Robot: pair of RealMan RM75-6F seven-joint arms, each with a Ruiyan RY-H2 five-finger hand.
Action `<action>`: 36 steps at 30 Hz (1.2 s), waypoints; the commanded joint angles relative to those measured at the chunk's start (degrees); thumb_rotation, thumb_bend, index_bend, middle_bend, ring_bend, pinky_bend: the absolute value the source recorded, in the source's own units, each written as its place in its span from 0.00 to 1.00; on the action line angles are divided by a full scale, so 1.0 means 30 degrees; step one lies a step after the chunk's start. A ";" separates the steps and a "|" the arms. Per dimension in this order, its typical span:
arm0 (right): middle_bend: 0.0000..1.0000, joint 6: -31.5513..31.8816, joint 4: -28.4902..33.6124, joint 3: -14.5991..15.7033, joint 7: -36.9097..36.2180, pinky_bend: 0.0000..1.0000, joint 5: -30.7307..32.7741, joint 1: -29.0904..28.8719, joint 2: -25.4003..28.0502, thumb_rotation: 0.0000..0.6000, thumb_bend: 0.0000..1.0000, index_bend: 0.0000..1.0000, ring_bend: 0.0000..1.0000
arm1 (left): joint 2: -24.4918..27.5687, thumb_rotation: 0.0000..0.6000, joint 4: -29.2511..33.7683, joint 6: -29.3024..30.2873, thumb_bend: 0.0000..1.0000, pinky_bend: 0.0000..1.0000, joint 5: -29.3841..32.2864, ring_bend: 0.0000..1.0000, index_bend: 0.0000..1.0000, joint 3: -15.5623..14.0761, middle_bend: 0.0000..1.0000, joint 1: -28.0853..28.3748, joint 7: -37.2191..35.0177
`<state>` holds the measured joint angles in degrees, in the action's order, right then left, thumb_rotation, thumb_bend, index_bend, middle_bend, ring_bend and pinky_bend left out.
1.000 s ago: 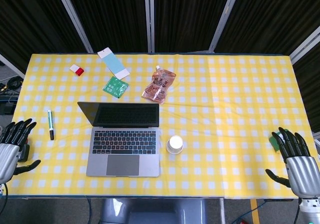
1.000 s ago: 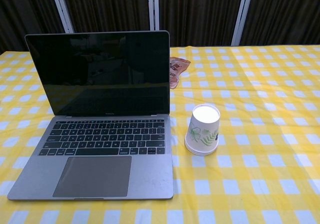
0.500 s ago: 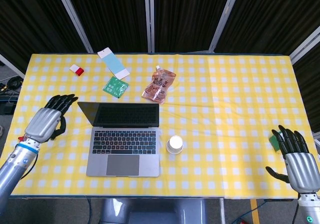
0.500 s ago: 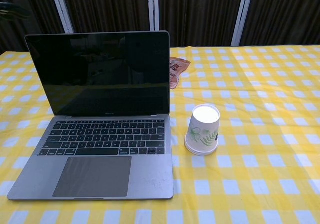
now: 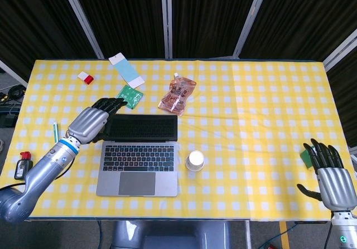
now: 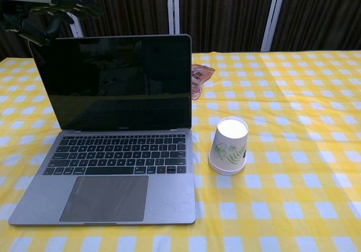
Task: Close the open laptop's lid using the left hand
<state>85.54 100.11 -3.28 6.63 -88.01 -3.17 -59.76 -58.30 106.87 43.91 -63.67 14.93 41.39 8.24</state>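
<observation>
The open grey laptop point(image 5: 138, 157) point(image 6: 115, 145) sits at the table's front left, its dark screen standing upright. My left hand point(image 5: 95, 121) point(image 6: 53, 12) hovers over the screen's top left corner with its fingers spread, holding nothing. Whether it touches the lid's edge I cannot tell. My right hand point(image 5: 330, 174) hovers open at the table's front right corner, far from the laptop.
An upturned paper cup point(image 5: 194, 160) point(image 6: 229, 145) stands just right of the keyboard. Behind the laptop lie a snack pouch point(image 5: 177, 94), a green packet point(image 5: 129, 96), a blue card point(image 5: 126, 70) and a red-white block point(image 5: 85, 77). A green pen point(image 5: 54, 130) lies at left.
My left hand swung from the table's left edge inward to the laptop screen's top left corner. The laptop lid and my right hand have stayed put.
</observation>
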 commanded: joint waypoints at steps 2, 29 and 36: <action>0.00 0.0038 0.0024 0.0044 -0.0026 0.00 -0.0052 0.0019 0.0021 1.00 0.00 0.00 0.00 | 0.0262 1.00 0.0770 -0.0501 1.00 0.23 0.0749 0.18 0.09 -0.0181 0.10 0.0431 -0.0075; 0.00 0.0583 0.0323 0.0136 -0.0145 0.00 -0.0449 0.0192 0.0209 1.00 0.00 0.00 0.00 | 0.3728 1.00 0.4369 -0.1322 1.00 0.30 -0.5871 0.26 0.15 -0.2626 0.19 -0.1421 -0.4936; 0.00 0.0633 0.0323 0.0135 -0.0233 0.00 -0.0453 0.0216 0.0247 1.00 0.00 0.00 0.00 | 0.3280 1.00 0.4360 -0.1328 1.00 0.30 -0.7092 0.26 0.15 -0.3475 0.19 -0.1674 -0.5195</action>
<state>87.44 101.08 -2.88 5.93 -89.37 -2.53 -59.02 -47.99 120.02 39.78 -84.23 5.09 36.65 -7.25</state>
